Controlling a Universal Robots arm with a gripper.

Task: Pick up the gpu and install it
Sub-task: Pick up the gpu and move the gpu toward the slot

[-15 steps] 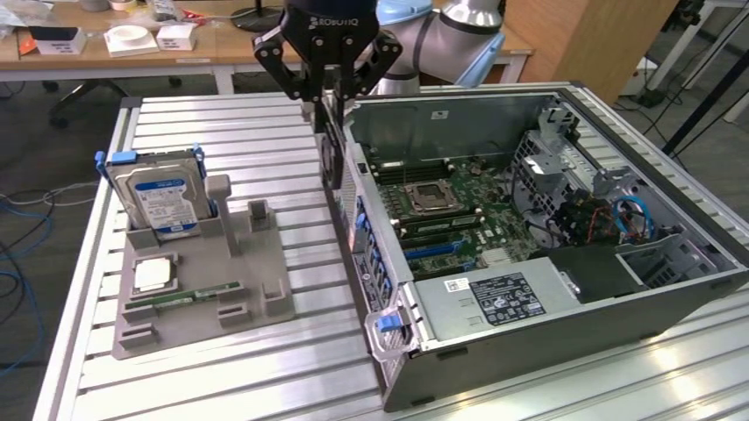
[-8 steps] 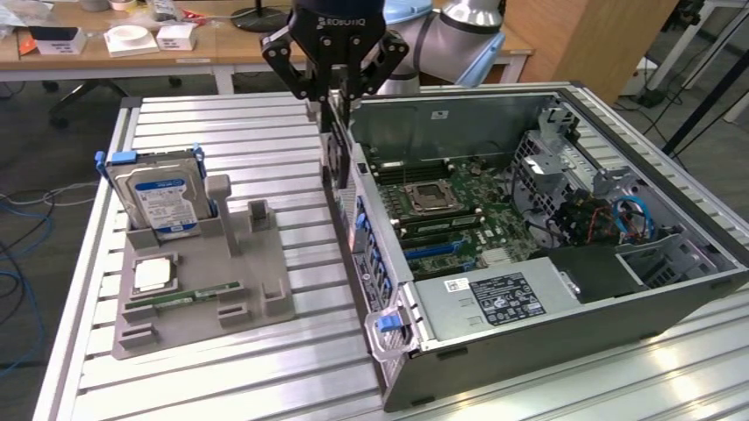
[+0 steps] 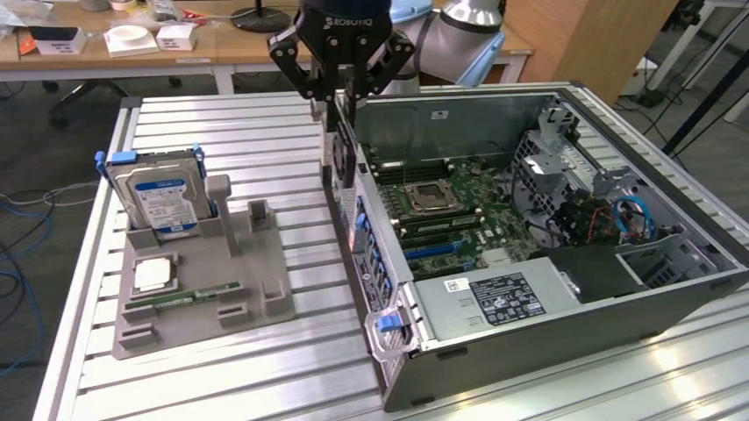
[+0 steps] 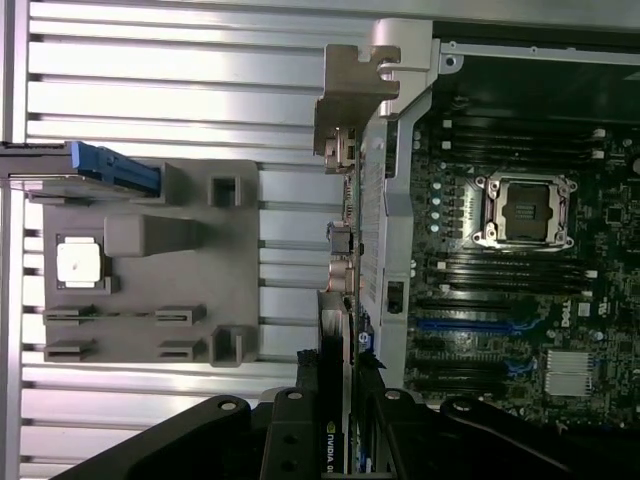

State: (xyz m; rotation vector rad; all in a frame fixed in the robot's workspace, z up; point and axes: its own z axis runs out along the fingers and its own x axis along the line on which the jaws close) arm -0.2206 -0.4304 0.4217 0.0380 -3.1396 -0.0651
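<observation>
We are seeing the hard drive standing in the gray holder, on the exterior view's left of the computer case. At the case's holder-facing wall, the gripper is pinching the gpu between partly closed fingers, hanging it upright.

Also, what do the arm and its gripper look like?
The gripper is black, with white ROBOTIQ lettering across its body. Its two fingers are black jointed links that narrow toward the tips. The wrist view shows small silvery screws on the black housing. The arm is a round silver-grey tube with a light blue joint cap.
</observation>
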